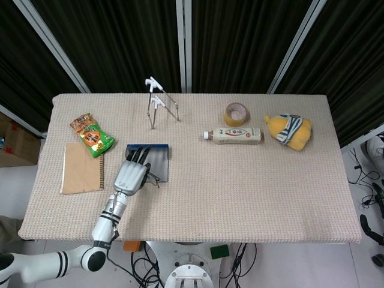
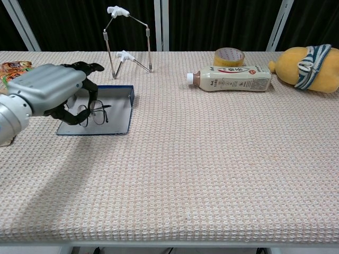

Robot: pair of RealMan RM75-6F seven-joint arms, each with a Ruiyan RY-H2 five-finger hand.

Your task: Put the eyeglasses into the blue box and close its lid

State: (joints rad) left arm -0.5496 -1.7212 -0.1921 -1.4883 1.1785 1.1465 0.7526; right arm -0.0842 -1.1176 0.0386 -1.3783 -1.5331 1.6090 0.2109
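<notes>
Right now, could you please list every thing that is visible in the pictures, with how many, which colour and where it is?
eyeglasses: 1, dark thin frame, held above the blue box
blue box: 1, blue rim, grey inside, open, left part of table
snack bag: 1, green and orange, far left
notebook: 1, brown, left edge, in front of the snack bag
wire stand: 1, metal with white tips, back of table
tape roll: 1, tan, back right
bottle: 1, beige, lying on its side
plush toy: 1, yellow with striped cloth, right
table: 1, beige woven cover
left hand: 1, silver and black, holds the eyeglasses
</notes>
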